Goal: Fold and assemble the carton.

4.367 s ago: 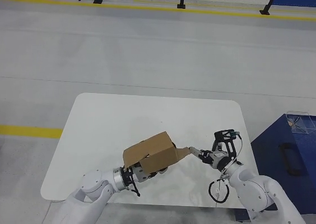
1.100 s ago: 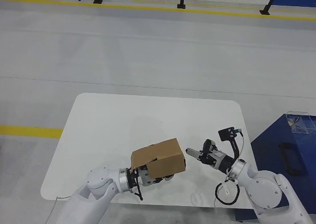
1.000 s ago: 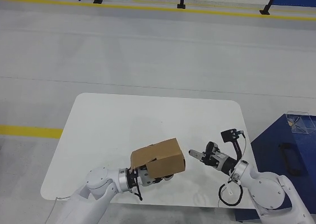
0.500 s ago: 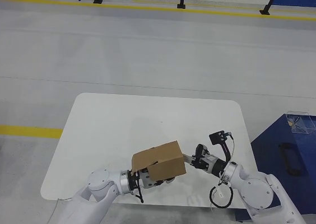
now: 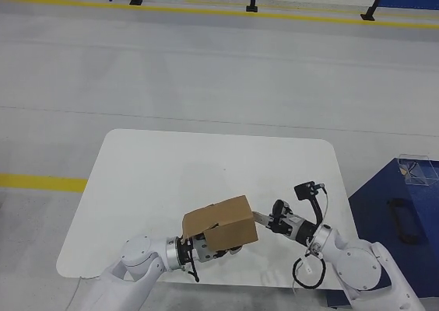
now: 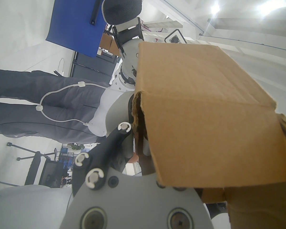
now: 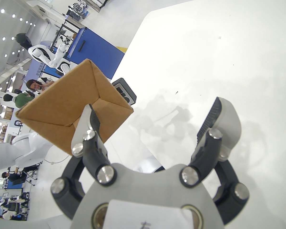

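A brown carton (image 5: 221, 221) hangs above the front part of the white table (image 5: 204, 163), tilted, its end flaps folded in. My left gripper (image 5: 204, 247) is shut on the carton's lower wall from the front-left; in the left wrist view the carton (image 6: 205, 125) covers part of the left gripper (image 6: 139, 144). My right gripper (image 5: 262, 219) stands open at the carton's right end. In the right wrist view the right gripper (image 7: 153, 107) has one of its fingers (image 7: 91, 120) resting against the folded end of the carton (image 7: 69, 101); the other finger is free over the table.
The table's front edge (image 5: 227, 281) runs just below both arms. A blue cabinet (image 5: 414, 210) with a clear plastic box (image 5: 418, 167) on it stands to the table's right. The back and left of the table (image 5: 165, 163) are bare.
The flap that stuck out of the carton's right end now lies folded in. Over the last second my right gripper moved left up to that end. The carton barely shifted.
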Controlling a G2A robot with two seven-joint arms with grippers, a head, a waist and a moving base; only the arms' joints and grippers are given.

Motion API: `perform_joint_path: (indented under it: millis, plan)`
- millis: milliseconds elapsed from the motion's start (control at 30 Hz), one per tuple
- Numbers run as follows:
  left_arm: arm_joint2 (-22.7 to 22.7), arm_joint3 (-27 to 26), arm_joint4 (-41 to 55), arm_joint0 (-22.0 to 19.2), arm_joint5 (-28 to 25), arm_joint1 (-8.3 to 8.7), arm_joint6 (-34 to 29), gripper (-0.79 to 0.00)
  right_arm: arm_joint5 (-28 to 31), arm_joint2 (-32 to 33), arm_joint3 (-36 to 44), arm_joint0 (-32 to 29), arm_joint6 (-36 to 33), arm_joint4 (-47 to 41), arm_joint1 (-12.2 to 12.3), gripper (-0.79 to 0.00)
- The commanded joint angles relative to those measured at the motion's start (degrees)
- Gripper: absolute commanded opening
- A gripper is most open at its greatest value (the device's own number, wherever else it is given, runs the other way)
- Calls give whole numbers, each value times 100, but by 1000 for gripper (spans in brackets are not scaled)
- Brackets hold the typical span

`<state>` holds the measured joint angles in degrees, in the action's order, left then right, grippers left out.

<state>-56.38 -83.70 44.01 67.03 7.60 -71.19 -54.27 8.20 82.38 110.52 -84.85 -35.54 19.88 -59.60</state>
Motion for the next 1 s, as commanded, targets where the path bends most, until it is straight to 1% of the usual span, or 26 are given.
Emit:
perform_joint_path:
  millis: [0,67,133,267,367,800,833,900,967]
  plan:
    - [0,0,0,0,0,0,0,-785,-127,374,18,-216,521,-17,6,0]
    - [0,0,0,0,0,0,0,-785,-265,737,61,-468,907,-93,11,0]
    - [0,0,0,0,0,0,0,-785,-540,1083,130,-746,1361,-36,6,0]
    - [0,0,0,0,0,0,0,-785,-1047,1622,380,-1339,2396,392,-26,0]
    - [0,0,0,0,0,0,0,-785,-1061,1892,519,-1687,2778,256,-61,0]
    - [5,-16,-17,8,12,0,38,-785,-1061,1892,519,-1687,2778,256,-61,0]
    - [47,-163,-81,33,149,-2,189,-785,-1061,1892,519,-1687,2778,256,-61,0]
    - [111,-561,-120,76,714,4,499,-785,-1061,1892,519,-1687,2778,256,-61,0]
    - [111,-1049,-124,170,1235,3,1174,-785,-1061,1892,519,-1687,2778,256,-61,0]
